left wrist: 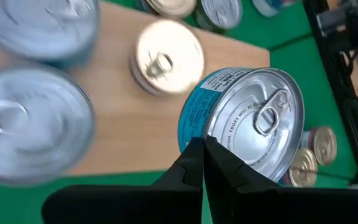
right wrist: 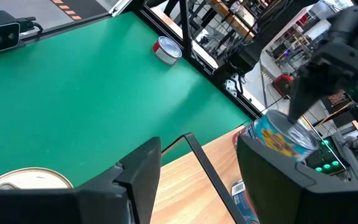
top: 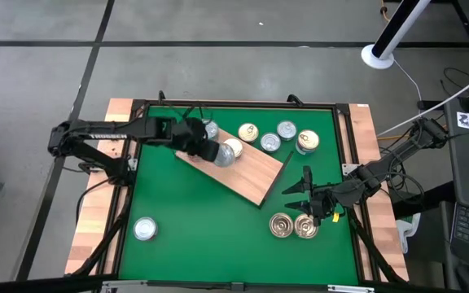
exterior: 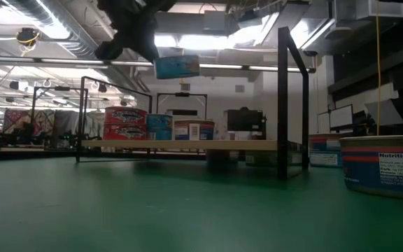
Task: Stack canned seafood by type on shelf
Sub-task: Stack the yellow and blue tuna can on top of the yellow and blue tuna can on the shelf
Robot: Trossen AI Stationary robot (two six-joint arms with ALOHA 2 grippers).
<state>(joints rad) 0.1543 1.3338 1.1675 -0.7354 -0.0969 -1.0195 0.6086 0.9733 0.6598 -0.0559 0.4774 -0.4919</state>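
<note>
My left gripper (top: 212, 151) is shut on a blue-labelled tin with a silver pull-tab lid (left wrist: 253, 121), held above the shelf (top: 247, 175), a wood-grain board on dark legs. In the low view this tin (exterior: 177, 66) hangs high over the board. Other tins stand on the shelf: a silver one (top: 210, 129), another (top: 234, 146) beside the gripper, and a gold one (top: 248, 133). My right gripper (top: 301, 192) stands open off the shelf's right corner, with nothing between its fingers. My left gripper pinches the tin's rim (left wrist: 199, 142) at the lid's edge between its two fingers (left wrist: 222, 165). The fingers slant down from the table's left side. The tin is lifted clear of the shelf and tilted, its lid turned toward the wrist camera.
Four tins (top: 287, 130) lie on the green mat beyond the shelf's far right edge. Two gold tins (top: 293, 225) sit near my right gripper, and one silver tin (top: 144, 229) lies at the near left. Dark frame posts (exterior: 283, 105) stand at the table's edges.
</note>
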